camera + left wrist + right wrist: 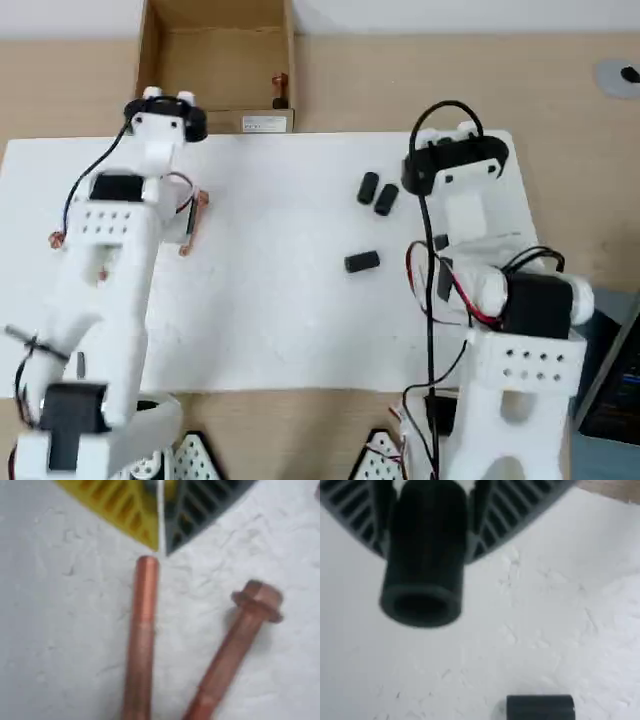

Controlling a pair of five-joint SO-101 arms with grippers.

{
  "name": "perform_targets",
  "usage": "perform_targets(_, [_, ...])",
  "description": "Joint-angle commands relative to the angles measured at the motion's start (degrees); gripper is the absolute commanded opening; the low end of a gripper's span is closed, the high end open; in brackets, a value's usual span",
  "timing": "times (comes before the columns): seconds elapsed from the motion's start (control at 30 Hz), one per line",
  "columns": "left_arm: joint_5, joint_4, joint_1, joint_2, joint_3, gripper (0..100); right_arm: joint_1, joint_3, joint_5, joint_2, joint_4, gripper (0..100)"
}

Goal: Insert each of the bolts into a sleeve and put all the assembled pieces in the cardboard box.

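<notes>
Left pincer (pixel 161 547) clenched, empty, tips just beside shank end of copper bolt (pixel 142 640) lying on white surface (pixel 60 630). Second bolt (pixel 240 645) lies alongside, flanged head showing. Right pincer (pixel 427 550) grasping black sleeve (pixel 422 595) over surface. Three loose sleeves (pixel 362 262) lie nearby. Assembled piece (pixel 280 92) in cardboard box (pixel 215 70), against wall.

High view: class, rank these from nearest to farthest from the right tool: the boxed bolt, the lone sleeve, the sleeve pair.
1. Sleeve pair, on the far half of the mat.
2. Lone sleeve, mid-mat.
3. Boxed bolt, in the right near corner of the box.
</notes>
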Motion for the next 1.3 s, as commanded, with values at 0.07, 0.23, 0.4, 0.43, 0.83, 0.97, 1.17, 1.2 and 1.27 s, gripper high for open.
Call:
perform_targets(0.07, [-0.4,6.5,0.5,13.6,-16.2,6,1.0,0.0,-0.2,-1.4,-1.0,1.0])
perform_targets(0.23, [-0.8,10.6,0.6,24.2,-28.6,6,1.0,0.0,-0.1,-1.4,-1.0,1.0])
perform_targets(0.4, [-3.8,13.1,0.8,32.0,-37.2,6,1.0,0.0,-0.1,-1.2,-1.0,1.1])
perform_targets(0.43, [-4.2,13.5,0.7,33.5,-38.3,6,1.0,0.0,-0.1,-1.2,-1.0,1.1])
perform_targets(0.83, [-6.0,15.4,0.8,40.7,-43.8,6,0.7,0.0,0.0,-1.1,-1.0,1.1])
perform_targets(0.97, [-6.0,12.9,0.8,40.7,-41.9,6,0.7,0.0,0.0,-1.1,-1.0,1.1])
perform_targets(1.17, [-6.0,7.6,0.9,40.7,-36.3,6,0.7,0.0,0.0,-1.1,-1.0,1.1])
perform_targets(1.2, [-6.0,7.1,0.9,40.7,-35.6,6,0.7,0.0,0.0,-1.1,-1.0,1.1])
perform_targets(1.27, [-6.0,6.8,0.9,40.7,-34.6,6,0.7,0.0,0.0,-1.1,-1.0,1.0])
